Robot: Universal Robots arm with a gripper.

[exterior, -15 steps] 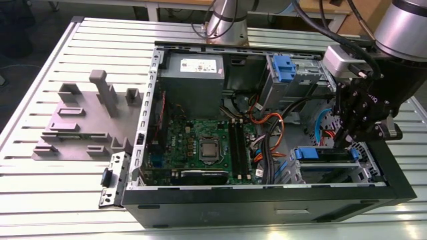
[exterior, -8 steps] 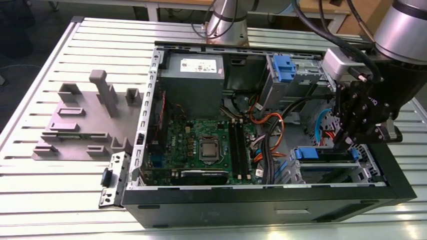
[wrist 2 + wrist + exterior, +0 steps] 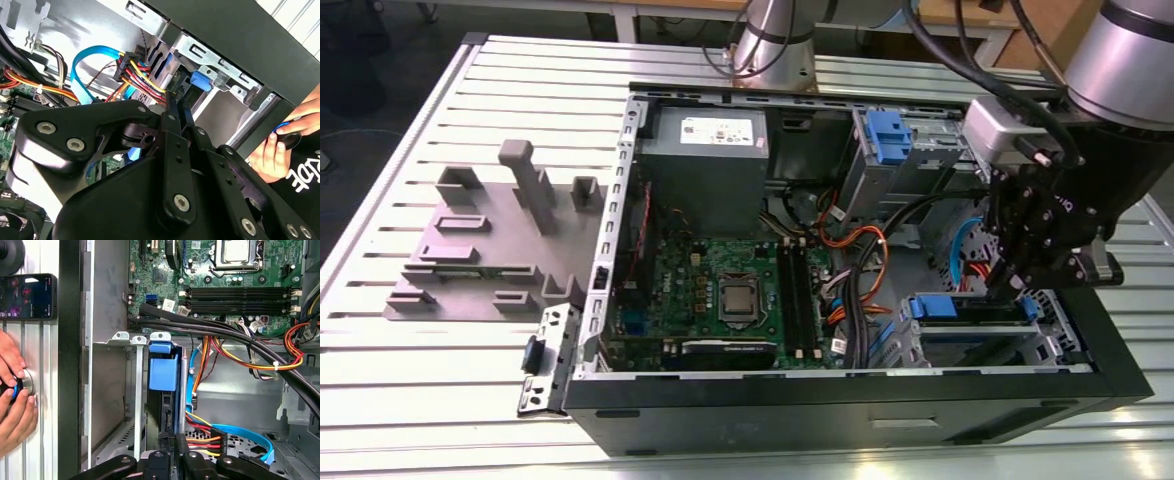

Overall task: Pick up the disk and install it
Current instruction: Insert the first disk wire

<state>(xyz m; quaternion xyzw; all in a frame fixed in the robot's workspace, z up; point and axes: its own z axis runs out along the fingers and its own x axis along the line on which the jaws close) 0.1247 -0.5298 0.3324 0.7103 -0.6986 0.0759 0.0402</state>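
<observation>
Disk (image 3: 163,374) on edge in drive cage (image 3: 131,340), tool (image 3: 172,440) clamped on it

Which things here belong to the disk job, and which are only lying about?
Job:
- gripper, low inside the case
- disk, on edge in the drive bay, close to the gripper

Lying about:
- grey fixture on the table
- phone
- a person's hands, outside the case
- motherboard
</observation>
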